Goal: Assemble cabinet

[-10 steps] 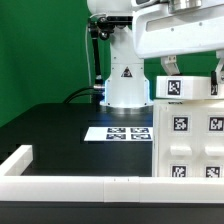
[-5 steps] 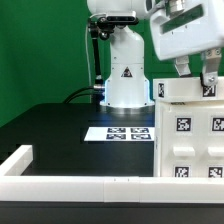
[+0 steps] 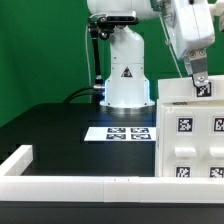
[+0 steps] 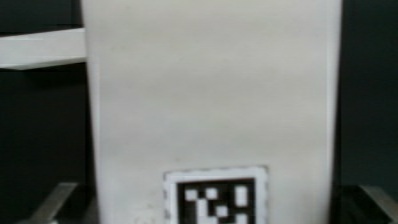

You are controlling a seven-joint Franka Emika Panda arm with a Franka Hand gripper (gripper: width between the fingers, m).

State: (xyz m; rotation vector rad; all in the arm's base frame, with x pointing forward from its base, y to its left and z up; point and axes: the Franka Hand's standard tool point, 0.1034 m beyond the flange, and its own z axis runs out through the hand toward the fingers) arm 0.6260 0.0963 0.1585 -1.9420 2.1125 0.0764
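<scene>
1. The cabinet [image 3: 188, 140] is a large white boxy case standing on the black table [image 3: 60, 135] at the exterior view's right. Its front carries several square black-and-white tags, and its top sits directly under the claw.
2. In the wrist view a tall white panel of the cabinet [image 4: 210, 95] fills most of the picture, with one tag [image 4: 217, 200] low on it, between the two dark fingertips.
3. The gripper [image 3: 201, 84] hangs at the cabinet's top edge, at a tagged white piece there. In the wrist view its fingers [image 4: 54, 205] stand on either side of the white panel, close to its edges. Whether they press on it I cannot tell.
4. Below the claw and toward the exterior view's left, the marker board [image 3: 118, 133] lies flat on the table, just beside the cabinet's base.
5. Behind the marker board stands the white base of the robot arm [image 3: 125, 70], against a green backdrop [image 3: 40, 50].
6. Farthest from the claw, a low white border rail [image 3: 70, 185] runs along the table's near edge and up its side at the exterior view's left.
</scene>
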